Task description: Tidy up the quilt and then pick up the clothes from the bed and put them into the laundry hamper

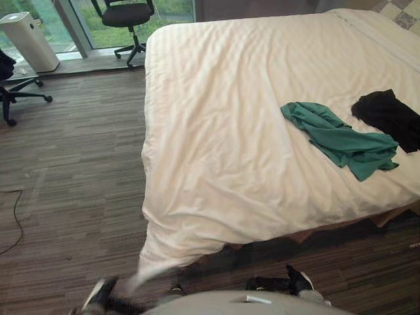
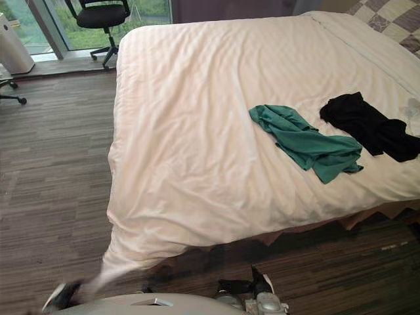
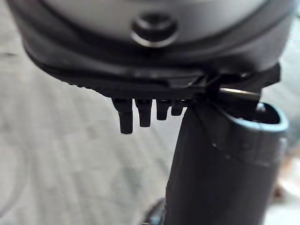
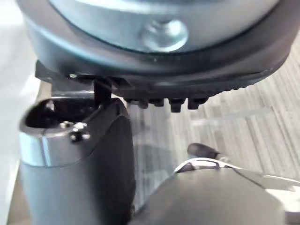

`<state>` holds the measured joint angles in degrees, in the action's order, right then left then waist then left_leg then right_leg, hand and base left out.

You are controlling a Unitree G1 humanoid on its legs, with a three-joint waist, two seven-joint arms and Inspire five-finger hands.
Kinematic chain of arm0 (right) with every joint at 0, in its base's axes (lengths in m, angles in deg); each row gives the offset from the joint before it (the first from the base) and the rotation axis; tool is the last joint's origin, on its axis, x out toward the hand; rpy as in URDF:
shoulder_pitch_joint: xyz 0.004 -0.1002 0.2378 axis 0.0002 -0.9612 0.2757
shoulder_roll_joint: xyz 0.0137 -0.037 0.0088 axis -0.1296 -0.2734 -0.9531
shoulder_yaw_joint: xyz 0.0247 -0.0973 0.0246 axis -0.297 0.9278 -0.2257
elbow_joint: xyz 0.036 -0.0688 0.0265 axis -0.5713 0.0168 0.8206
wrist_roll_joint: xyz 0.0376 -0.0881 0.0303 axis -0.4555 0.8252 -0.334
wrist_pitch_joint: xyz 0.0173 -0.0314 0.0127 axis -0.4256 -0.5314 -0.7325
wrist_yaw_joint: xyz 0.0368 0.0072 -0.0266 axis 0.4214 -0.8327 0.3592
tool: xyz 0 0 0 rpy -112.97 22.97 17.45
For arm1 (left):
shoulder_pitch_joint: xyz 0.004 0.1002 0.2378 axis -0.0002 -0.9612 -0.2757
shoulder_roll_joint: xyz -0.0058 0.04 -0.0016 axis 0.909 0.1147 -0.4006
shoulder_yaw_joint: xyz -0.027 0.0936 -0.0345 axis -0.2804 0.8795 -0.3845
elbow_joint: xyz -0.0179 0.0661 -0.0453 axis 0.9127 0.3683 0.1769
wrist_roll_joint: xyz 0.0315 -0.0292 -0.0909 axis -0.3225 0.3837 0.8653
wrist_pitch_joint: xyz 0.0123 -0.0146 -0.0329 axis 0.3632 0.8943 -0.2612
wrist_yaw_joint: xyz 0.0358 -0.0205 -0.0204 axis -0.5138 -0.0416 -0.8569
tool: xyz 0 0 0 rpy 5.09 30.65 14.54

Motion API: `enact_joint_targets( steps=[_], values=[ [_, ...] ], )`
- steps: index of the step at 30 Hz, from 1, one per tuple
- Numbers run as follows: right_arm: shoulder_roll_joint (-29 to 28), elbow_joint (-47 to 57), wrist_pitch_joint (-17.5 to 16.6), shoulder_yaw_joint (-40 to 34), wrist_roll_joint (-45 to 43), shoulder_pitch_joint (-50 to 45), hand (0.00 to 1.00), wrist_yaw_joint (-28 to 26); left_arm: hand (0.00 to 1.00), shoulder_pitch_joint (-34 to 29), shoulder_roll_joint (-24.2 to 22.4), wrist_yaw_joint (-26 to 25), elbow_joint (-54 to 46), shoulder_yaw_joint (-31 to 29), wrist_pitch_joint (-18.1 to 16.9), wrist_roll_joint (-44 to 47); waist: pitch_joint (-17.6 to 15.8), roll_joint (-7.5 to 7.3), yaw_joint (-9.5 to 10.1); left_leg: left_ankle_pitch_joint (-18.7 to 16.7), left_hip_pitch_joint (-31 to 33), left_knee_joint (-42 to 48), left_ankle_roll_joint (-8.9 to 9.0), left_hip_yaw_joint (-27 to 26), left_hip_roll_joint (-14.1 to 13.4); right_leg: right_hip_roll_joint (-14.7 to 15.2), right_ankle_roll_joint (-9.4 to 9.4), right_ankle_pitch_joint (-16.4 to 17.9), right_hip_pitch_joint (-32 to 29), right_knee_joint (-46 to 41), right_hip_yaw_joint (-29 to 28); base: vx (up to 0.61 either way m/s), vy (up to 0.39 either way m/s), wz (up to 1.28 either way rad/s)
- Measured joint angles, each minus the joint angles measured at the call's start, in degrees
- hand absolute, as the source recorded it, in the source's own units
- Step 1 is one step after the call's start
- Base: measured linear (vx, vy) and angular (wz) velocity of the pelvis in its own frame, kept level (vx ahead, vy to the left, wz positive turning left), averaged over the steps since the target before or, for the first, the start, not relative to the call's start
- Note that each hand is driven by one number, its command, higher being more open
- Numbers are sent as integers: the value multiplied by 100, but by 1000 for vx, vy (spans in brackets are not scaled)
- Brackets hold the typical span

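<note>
Fingers [image 3: 126, 119] of the left hand [image 1: 102, 298] hung straight and apart from the thumb [image 3: 220, 164], with no cloth between them and the floor [image 1: 72, 177] beyond. That hand was low, just off the bed's [image 1: 394, 216] near left corner. A blurred pale streak ran from the quilt's [image 1: 249, 111] hanging corner towards it, and I could not tell whether the two touched.

Right hand [image 1: 289, 283] was low too, in front of the bed's near edge. Its fingers [image 4: 176, 104] lay loose and empty, clear of its thumb [image 4: 79, 173].

Spread across the whole bed, the quilt was mostly smooth with soft creases. Its near left corner drooped to the floor. Towards the near right corner its edge sat higher, and the bed's base showed beneath it.

Green garment [image 1: 341, 141] lay crumpled on the quilt, near the bed's near edge and towards its right side. Black garment [image 1: 390, 118] lay just beside it, closer to the right edge; whether they touched, I could not tell.

At the bed's far right corner lay a chequered pillow [image 2: 394, 16]. Beyond the far left corner stood a black chair [image 1: 125, 16] by the window [image 1: 164, 10], with a white appliance [image 1: 29, 39] further left.
</note>
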<state>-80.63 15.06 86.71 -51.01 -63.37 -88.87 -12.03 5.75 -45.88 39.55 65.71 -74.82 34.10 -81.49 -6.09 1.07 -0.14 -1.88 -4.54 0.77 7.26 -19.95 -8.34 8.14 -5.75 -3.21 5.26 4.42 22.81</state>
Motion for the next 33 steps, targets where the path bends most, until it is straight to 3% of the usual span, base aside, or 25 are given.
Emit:
enact_joint_targets(
  steps=[4, 7, 10, 17, 23, 24, 27, 29, 30, 32, 33],
  values=[
    [67, -91, -9, -50, -262, -51, 100, 60, 100, -447, 90, -348, 10, -766, 254, 121, 31, 25, 133, 14, 10, -14, -6, 280, 62, 43, -31, 44, 173, -1, 222, 22, 10, 35],
    [111, -89, -92, -68, -572, -26, 100, 91, 100, -331, 65, -553, -26, -748, 213, 607, 98, 94, 150, 87, -6, -135, -36, 318, 122, 84, -35, 46, 163, -18, 258, -7, 32, 12],
    [76, -107, -95, -117, -765, -51, 100, 156, 100, -137, -114, -748, -329, -727, 162, 1166, 125, 63, 137, 144, -23, -210, -43, 326, 132, 86, -35, 45, 143, -33, 264, -5, 10, 1],
    [-35, -186, -91, -1060, -1783, -189, 100, 367, 100, 591, -1263, -979, -812, 3, -121, 2326, 191, -55, -71, 186, -219, -374, -69, 200, 194, 129, -56, 31, 180, -45, 187, -7, 23, -8],
    [-131, -159, -94, -2231, -2242, -176, 100, 863, 100, 826, -1734, -1189, -903, 630, -95, 2558, 167, -42, -181, 122, -391, -407, -35, -60, 169, 97, -57, 29, 172, -32, -60, 7, 13, -23],
    [-139, -47, -92, -2418, -2267, -173, 0, 962, 100, 846, -1784, -1204, -909, 659, -93, 2560, 164, -33, -187, 101, -403, -402, -30, -100, 165, 92, -57, 29, 166, -23, -108, 15, 9, -18],
    [-77, 373, -68, -3050, -2464, -60, 0, 1219, 100, 822, -1756, -1268, -909, 762, -27, 2558, 130, -4, -241, 58, -403, -396, -30, -230, 166, 92, -63, 23, 75, -30, -237, 12, 11, -21],
    [201, 585, 87, -3776, -2479, 209, 0, 1269, 100, 743, -1693, -1268, -909, 766, -11, 2535, 114, -17, -362, 5, -411, -357, -38, -314, 172, 91, -67, 15, 56, -50, -327, 13, 19, -26],
    [680, 924, 164, -4006, -2644, 345, 0, 1339, 100, 725, -1647, -1273, -910, 771, -8, 2474, 123, 9, -367, -101, -401, -249, -21, -392, 165, 108, -64, 18, 12, -52, -427, 12, 29, -28],
    [1048, 1756, 82, -3820, -2679, 253, 0, 1338, 100, 673, -1646, -1271, -893, 754, -9, 2472, 121, 28, -411, -181, -382, -172, -14, -456, 169, 120, -65, 19, -29, -50, -493, 20, 28, -25],
    [1091, 2679, -32, -3730, -2649, 200, 0, 1408, 100, 584, -1637, -1265, -876, 720, -7, 2471, 120, 27, -520, -209, -382, -155, -17, -471, 167, 120, -67, 20, -45, -47, -512, 28, 10, -18]
  ],
)
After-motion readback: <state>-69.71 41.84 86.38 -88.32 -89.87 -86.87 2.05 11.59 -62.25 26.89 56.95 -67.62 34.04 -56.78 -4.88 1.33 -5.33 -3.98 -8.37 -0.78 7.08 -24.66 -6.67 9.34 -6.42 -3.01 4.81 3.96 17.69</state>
